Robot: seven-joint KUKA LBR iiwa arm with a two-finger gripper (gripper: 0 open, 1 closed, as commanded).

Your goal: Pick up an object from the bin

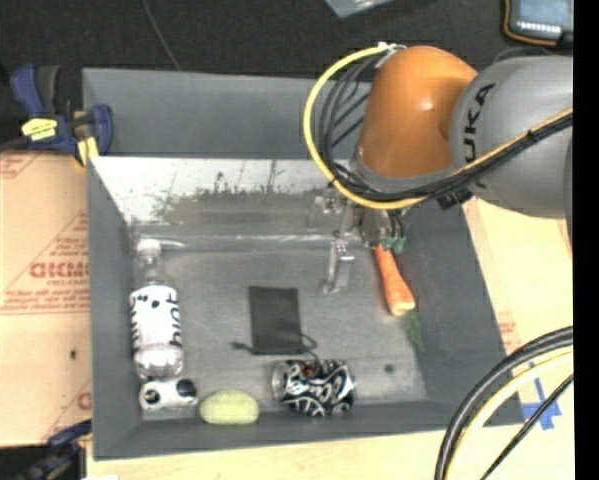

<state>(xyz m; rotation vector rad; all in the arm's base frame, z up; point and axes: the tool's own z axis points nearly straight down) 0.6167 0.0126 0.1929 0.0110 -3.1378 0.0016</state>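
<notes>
My gripper (358,259) hangs under the orange cover in the right half of the bin, near the back wall. Its fingers stand open, the left finger (335,265) a pale metal bar pointing down at the floor. An orange carrot-shaped toy (393,281) with a green tip lies just right of the gripper, its upper end by the right finger; I cannot tell whether they touch. A flat black pouch (276,319) lies on the floor below and left of the gripper, apart from it.
A clear bottle with a black and white label (156,326) lies along the left wall. At the front sit a small round black and white piece (167,396), a yellow-green lump (229,407) and a clear jar or cup with a black and white wrap, on its side.
</notes>
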